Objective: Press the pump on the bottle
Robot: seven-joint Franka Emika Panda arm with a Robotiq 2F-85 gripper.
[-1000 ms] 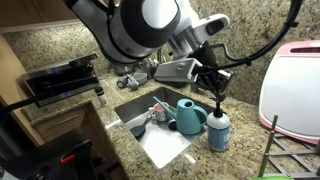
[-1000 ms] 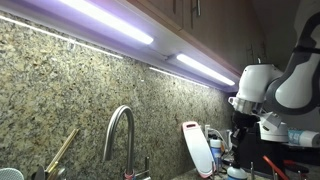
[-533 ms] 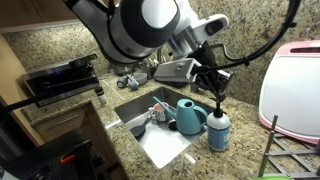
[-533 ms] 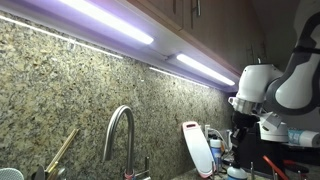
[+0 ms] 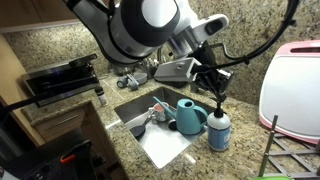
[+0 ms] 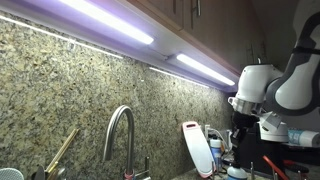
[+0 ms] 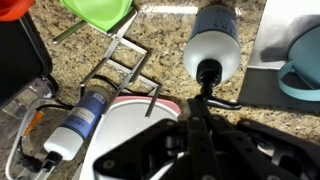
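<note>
Wrist view: one gripper (image 7: 204, 100), fingers pressed together, its tip right at one black pump (image 7: 208, 72) (contact unclear). The pump tops one blue-grey bottle (image 7: 214, 42), upright on the granite counter (image 7: 160, 35) beside one teal watering can (image 7: 300, 65).

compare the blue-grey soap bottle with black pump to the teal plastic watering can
The bottle is narrow with a pump top; the watering can is squat with a spout. The bottle is pale blue-grey, the can deeper teal. The shut gripper sits over the bottle, not the can. The bottle stands by the sink, the can in it.
</note>
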